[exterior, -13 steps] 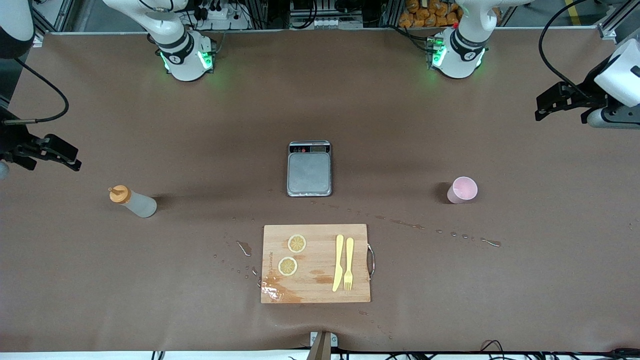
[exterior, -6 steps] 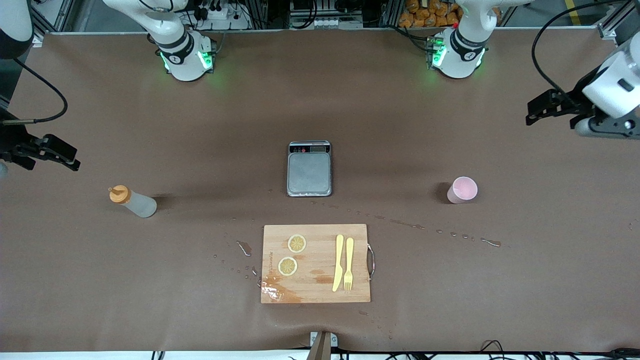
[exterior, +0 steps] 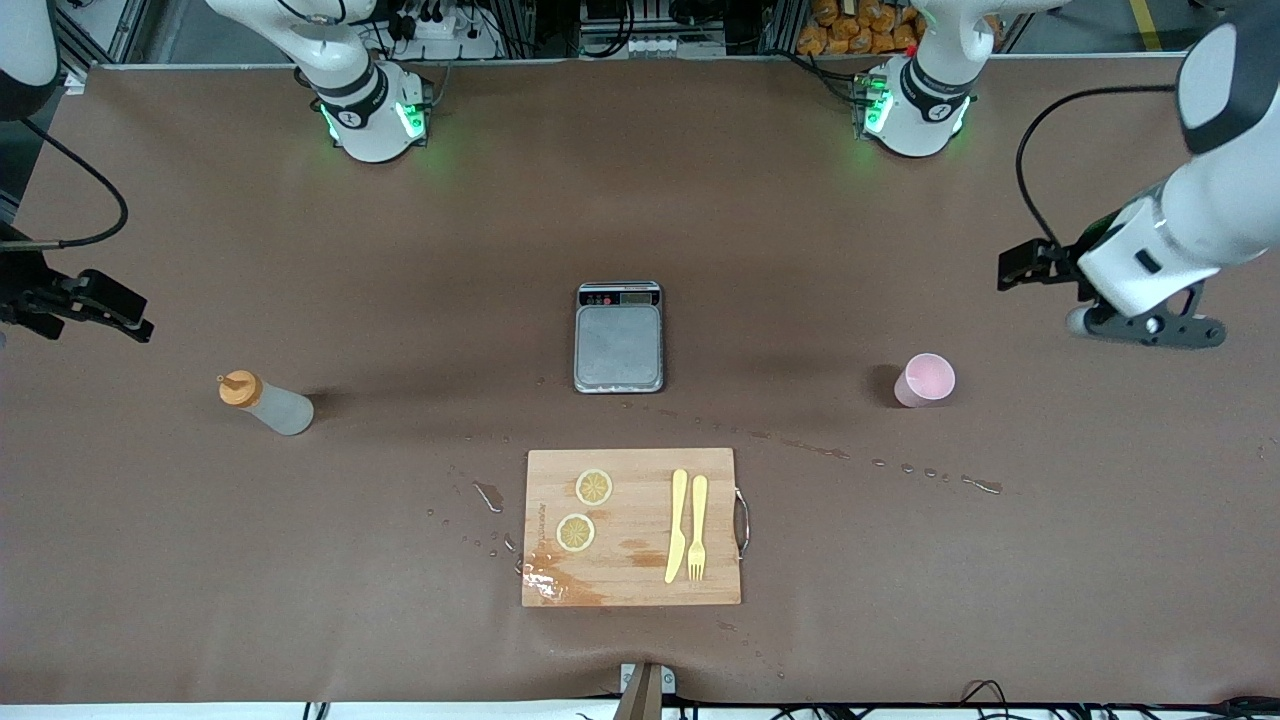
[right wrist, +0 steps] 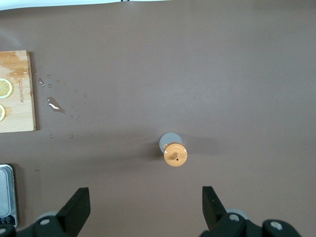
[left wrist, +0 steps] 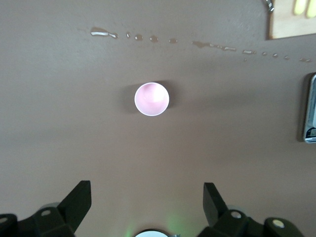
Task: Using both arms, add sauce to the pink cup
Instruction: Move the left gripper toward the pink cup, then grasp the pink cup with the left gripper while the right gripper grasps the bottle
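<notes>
— Where are your containers?
— The pink cup (exterior: pixel 928 379) stands upright toward the left arm's end, nothing visible in it. The sauce (exterior: pixel 264 403) stands capped toward the right arm's end.
— And your grippers?
— Left gripper (left wrist: pixel 147 200) is spread wide, up over bare table near the cup; right gripper (right wrist: pixel 146 203) is wide over bare table near the sauce.

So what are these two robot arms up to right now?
Nothing is held yet. The left gripper, jaws open, hangs over the table near the pink cup. The right gripper, jaws open too, hangs near the upright sauce bottle. A scale stands between them.
</notes>
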`<state>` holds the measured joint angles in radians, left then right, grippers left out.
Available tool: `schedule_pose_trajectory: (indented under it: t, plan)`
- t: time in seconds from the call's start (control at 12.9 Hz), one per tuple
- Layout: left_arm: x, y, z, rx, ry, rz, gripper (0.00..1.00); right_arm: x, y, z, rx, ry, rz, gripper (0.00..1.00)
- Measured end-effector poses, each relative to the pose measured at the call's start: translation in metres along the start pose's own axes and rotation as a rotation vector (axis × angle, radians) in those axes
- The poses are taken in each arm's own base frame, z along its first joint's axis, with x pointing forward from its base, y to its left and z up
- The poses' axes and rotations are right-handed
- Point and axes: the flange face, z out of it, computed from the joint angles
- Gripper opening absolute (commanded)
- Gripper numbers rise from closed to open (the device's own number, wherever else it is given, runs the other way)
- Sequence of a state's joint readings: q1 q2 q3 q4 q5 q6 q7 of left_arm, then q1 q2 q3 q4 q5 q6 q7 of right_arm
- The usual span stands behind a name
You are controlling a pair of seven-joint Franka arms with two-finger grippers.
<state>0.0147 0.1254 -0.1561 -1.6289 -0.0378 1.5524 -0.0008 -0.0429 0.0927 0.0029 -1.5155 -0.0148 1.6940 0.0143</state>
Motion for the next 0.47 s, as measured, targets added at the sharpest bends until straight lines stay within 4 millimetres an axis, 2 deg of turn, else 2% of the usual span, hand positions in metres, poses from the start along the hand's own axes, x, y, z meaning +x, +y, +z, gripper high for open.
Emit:
schedule_pose_trajectory:
  t: [0.23, 0.31, 0.47]
  plan:
    - [0.041, 0.022, 0.062, -0.005, -0.032, 0.035, 1.00, 0.001, 0.014, 0.003, -0.012, -0.005, 0.020, 1.00]
    - [0.049, 0.025, 0.077, -0.006, -0.029, 0.039, 1.00, 0.001, 0.017, 0.005, -0.017, -0.009, 0.024, 1.00]
    - [0.056, 0.021, 0.093, -0.009, -0.018, 0.033, 1.00, -0.001, 0.030, 0.016, -0.021, -0.046, 0.047, 1.00]
